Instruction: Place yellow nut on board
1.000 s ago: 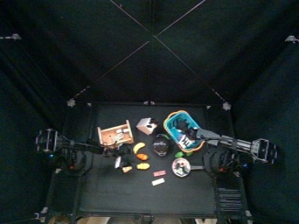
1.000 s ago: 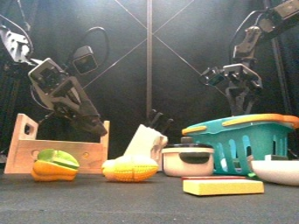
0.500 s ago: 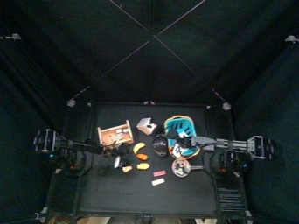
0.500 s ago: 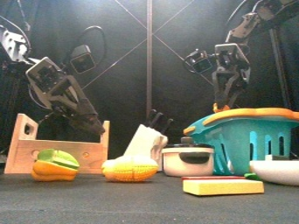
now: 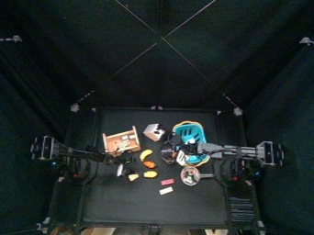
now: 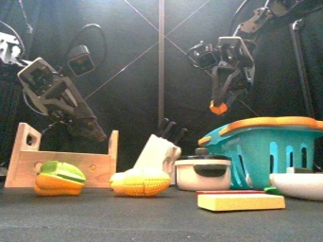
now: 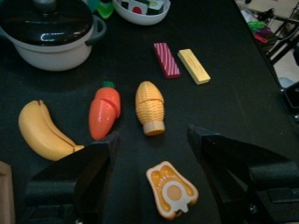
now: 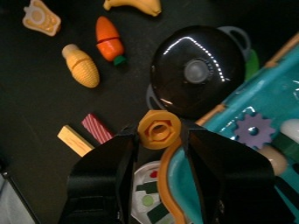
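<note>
Yellow hexagonal nut (image 8: 159, 128) is up in the air, pinched between the two jaws of the right gripper (image 8: 160, 133), which close on it from either side. From the front, that right gripper hangs high over the table with the nut (image 6: 220, 106) showing orange-yellow at its tips, above the gap between the cream-white round pot with its shiny black lid (image 6: 202, 170) and the teal plastic basket with an orange rim (image 6: 271, 146). The wrist camera looks straight down past the nut onto the pot lid and the basket's edge, with a purple toothed gear (image 8: 253, 131) lying inside the basket. The pale wooden board with upright ends sits on the left side of the table, well apart from the nut. Over there, the left gripper (image 7: 156, 150) hovers low with its jaws spread wide and nothing between them. Below it on the black table lie a yellow banana (image 7: 45, 129), an orange carrot (image 7: 104, 109), a yellow corn cob (image 7: 149, 105) and a small orange-and-white flat piece (image 7: 170, 185); farther off are a red striped block (image 7: 169, 59) and a yellow block (image 7: 194, 66), side by side.
</note>
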Robot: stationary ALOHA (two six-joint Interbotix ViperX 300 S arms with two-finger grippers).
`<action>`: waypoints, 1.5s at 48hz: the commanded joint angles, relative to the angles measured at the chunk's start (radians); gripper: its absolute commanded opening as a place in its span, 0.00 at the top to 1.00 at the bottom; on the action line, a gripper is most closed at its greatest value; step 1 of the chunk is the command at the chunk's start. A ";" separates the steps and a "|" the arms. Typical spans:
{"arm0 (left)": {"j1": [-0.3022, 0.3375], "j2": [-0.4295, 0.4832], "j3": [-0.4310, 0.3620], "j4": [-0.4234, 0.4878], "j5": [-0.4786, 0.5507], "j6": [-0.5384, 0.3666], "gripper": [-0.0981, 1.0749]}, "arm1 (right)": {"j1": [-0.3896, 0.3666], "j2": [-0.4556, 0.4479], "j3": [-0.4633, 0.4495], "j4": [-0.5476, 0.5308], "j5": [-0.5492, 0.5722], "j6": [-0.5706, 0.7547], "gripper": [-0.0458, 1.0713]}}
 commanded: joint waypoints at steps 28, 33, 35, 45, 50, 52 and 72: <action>-0.003 -0.087 0.055 -0.017 -0.005 0.000 0.10 | 0.195 0.373 -0.147 -0.123 -0.074 -0.003 0.42; -0.003 -0.087 0.055 -0.017 -0.005 -0.002 0.10 | 0.199 0.425 -0.175 -0.146 -0.064 0.002 0.42; -0.003 -0.087 0.055 -0.018 -0.005 -0.002 0.10 | 0.198 0.442 -0.183 -0.149 -0.060 0.003 0.42; -0.002 -0.087 0.057 -0.025 -0.005 -0.002 0.10 | 0.195 0.514 -0.224 -0.150 -0.012 0.006 0.37; 0.002 -0.087 0.055 -0.028 -0.005 -0.002 0.10 | 0.196 0.529 -0.233 -0.158 -0.012 0.006 0.32; 0.002 -0.087 0.055 -0.032 -0.005 -0.002 0.10 | 0.196 0.531 -0.233 -0.161 -0.012 0.005 0.30; 0.003 -0.087 0.051 -0.049 -0.005 0.000 0.10 | 0.199 0.474 -0.235 -0.181 -0.006 0.006 0.18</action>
